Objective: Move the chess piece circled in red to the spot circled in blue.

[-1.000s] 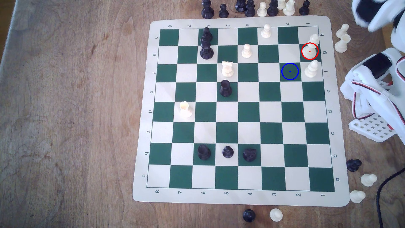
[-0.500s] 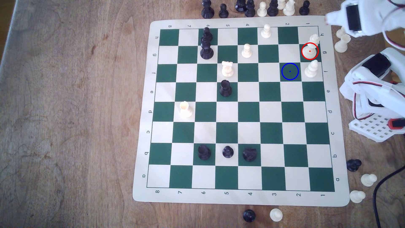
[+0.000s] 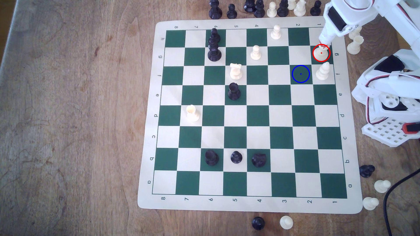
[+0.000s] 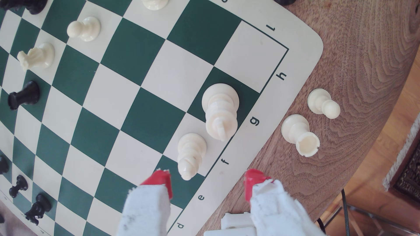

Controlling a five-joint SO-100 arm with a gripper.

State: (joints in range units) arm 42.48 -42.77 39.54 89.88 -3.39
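Now over the board (image 3: 350,136) corner at the exterior view's far right: gripper (image 4: 206,183) spread wide, holding nothing. Piece (image 3: 321,54) upright on the red-ringed square, spot (image 3: 300,74) diagonally beside it. Probably light, stiff, slippery; best pinched at the slim stem. Head masked by the arm from outside.

Exterior view: bright, even daylight, soft and slightly hazy, low contrast. Worktop (image 3: 68,113) washed out toward the frame's left edge. Shadows under pieces short and faint. White arm (image 3: 354,15) in the upper right near clipping, detail lost. Wrist view: sharper, more saturated, strong barrel distortion, chessboard (image 4: 302,45) lines bow on the frame's left side. Hand (image 4: 206,181) at lower centre soft, out of focus.
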